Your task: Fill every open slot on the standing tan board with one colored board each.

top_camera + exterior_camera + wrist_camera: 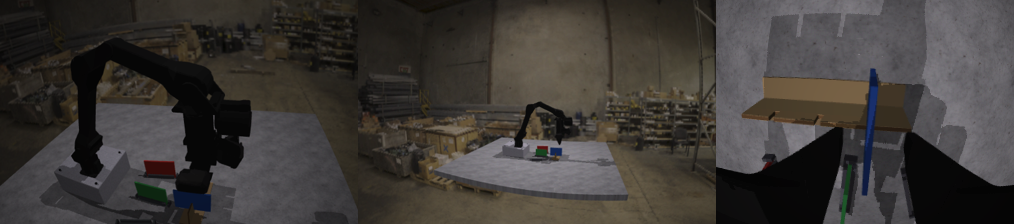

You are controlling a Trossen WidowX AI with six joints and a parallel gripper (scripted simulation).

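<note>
Pincer [193,186] [559,144] [874,137] overlaps blue board [192,200] [555,151] [870,125] from top, clears it in exterior

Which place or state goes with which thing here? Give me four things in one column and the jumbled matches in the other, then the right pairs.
Things
1. Red board
2. Hand
3. Green board
4. Blue board

Places and states
A. In a holder, in front of another holder's board in the top view
B. Upright, crosswise to the tan board
C. In the holder farther back in the top view
D. Open, above a board

Pairs: 1-C, 2-D, 3-A, 4-B
</note>
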